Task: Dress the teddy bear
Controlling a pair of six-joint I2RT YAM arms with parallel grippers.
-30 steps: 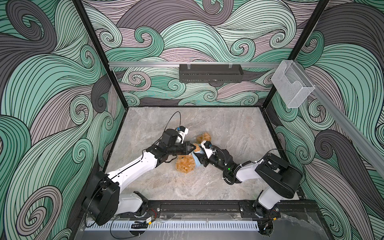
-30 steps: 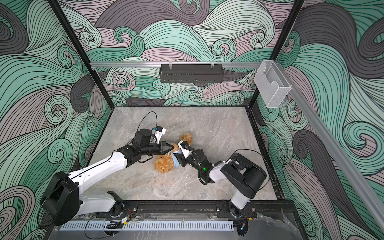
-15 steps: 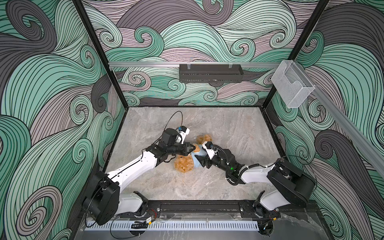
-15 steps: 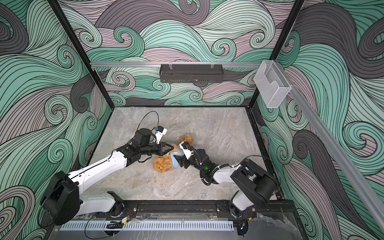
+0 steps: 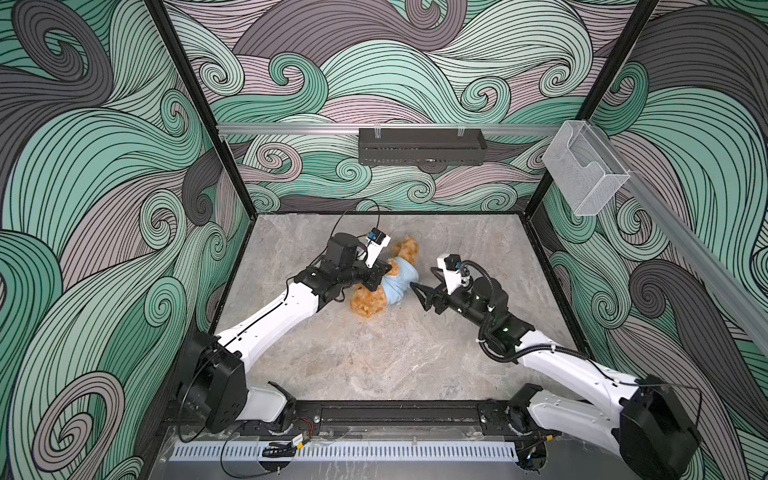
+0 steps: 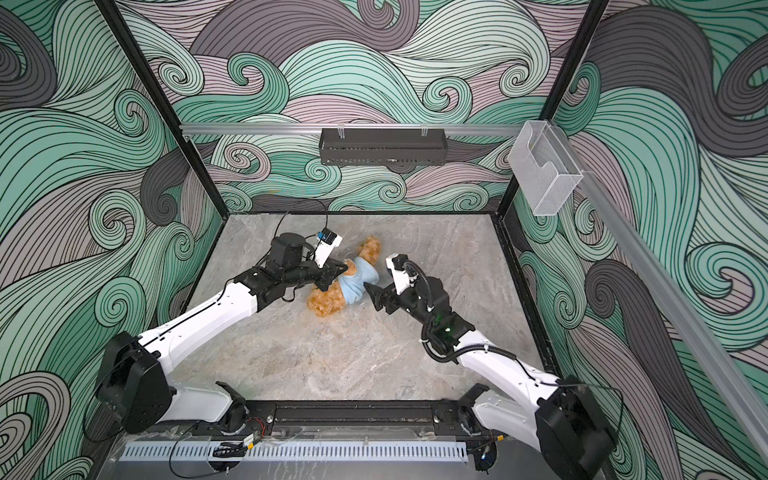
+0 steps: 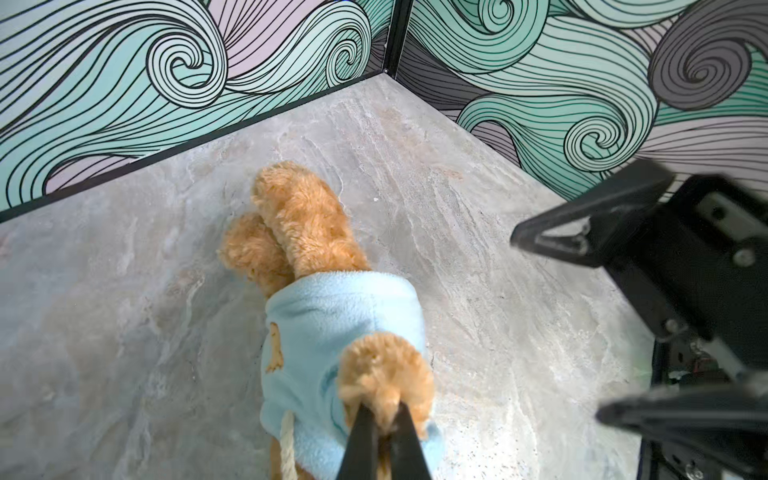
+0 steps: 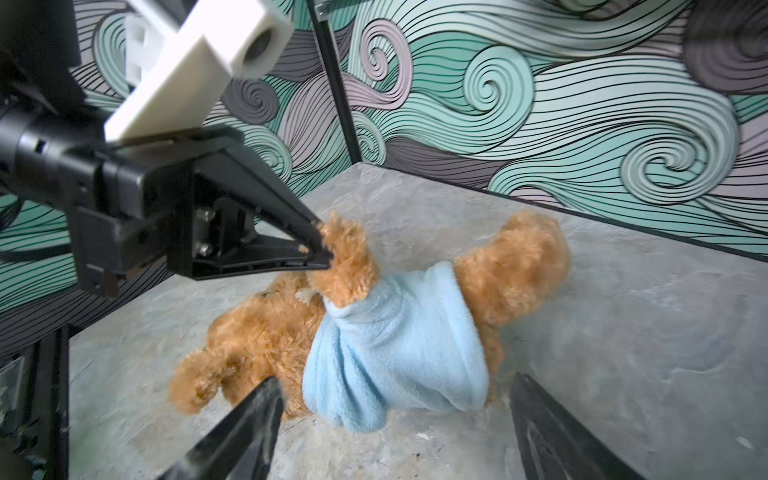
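The teddy bear [image 5: 368, 302] [image 6: 325, 303] hangs from my left gripper over mid-table, head toward the front, legs [image 7: 299, 216] toward the back. A light blue shirt [image 5: 399, 281] [image 8: 399, 336] wraps its torso. One furry arm [image 7: 386, 365] sticks out of a sleeve, and my left gripper [image 5: 387, 270] [image 6: 344, 268] [image 7: 382, 409] is shut on that paw, which is also gripped in the right wrist view [image 8: 322, 245]. Just right of the shirt, my right gripper [image 5: 422, 277] [image 6: 375, 279] [image 8: 395, 384] stands open and touches nothing, its fingers wide in the left wrist view [image 7: 557, 328].
A black tray [image 5: 422, 147] hangs on the back wall's rail, and a white wire-mesh bin [image 5: 582, 174] is fixed to the right wall. Patterned walls close in the marble table [image 5: 374, 365] on three sides. The arms' base rail [image 5: 399, 415] runs along the front edge.
My right gripper has opened, let go of the shirt and drawn back to the right. The left gripper keeps its hold on the bear's arm and has moved up and toward the back, taking the bear along.
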